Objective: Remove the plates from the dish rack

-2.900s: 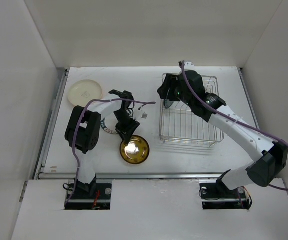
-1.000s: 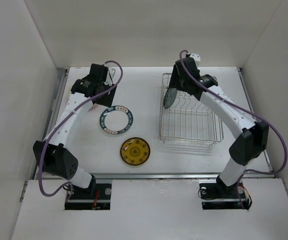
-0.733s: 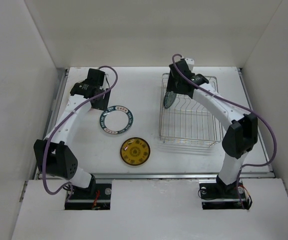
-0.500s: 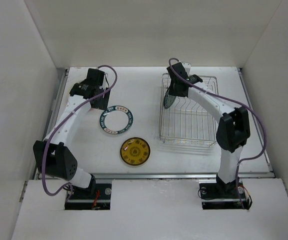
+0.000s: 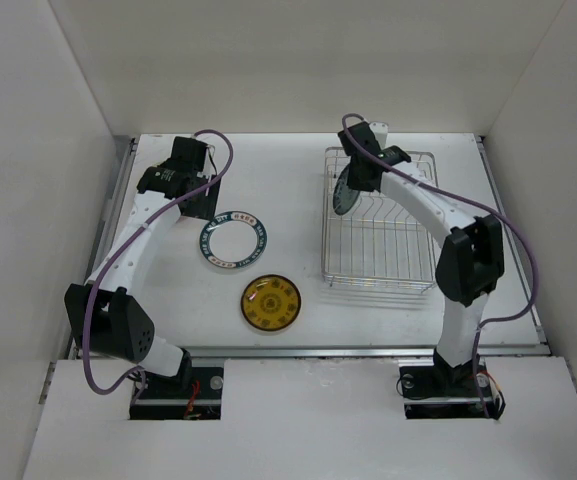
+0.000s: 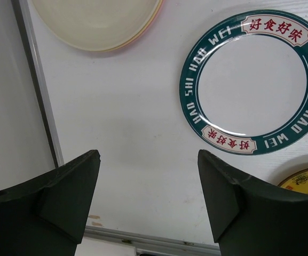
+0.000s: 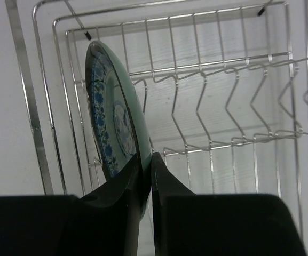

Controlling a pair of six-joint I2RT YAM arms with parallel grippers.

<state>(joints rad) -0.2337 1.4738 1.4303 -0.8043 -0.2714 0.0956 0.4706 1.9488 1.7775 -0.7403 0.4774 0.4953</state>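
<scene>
The dish rack (image 5: 380,285) (image 7: 218,64) is a silver wire frame on the right of the table. One small teal-blue patterned plate (image 5: 345,197) (image 7: 111,122) stands on edge in its far left corner. My right gripper (image 5: 358,178) (image 7: 146,160) is shut on that plate's rim, one finger on each face. My left gripper (image 5: 180,185) (image 7: 148,160) hangs open over bare table on the left with nothing between its fingers. A cream plate (image 6: 100,21) lies just beyond it, with a pinkish rim showing beneath it.
A white plate with a dark teal lettered rim (image 5: 233,240) (image 6: 255,82) and an orange-yellow plate (image 5: 271,301) (image 6: 306,178) lie flat between the arms. A metal strip (image 6: 41,106) runs along the table's left side. White walls enclose the table.
My right gripper has closed from open onto the teal-blue plate's rim, and its wrist has turned a little over the rack. The left arm has risen and moved toward the far left.
</scene>
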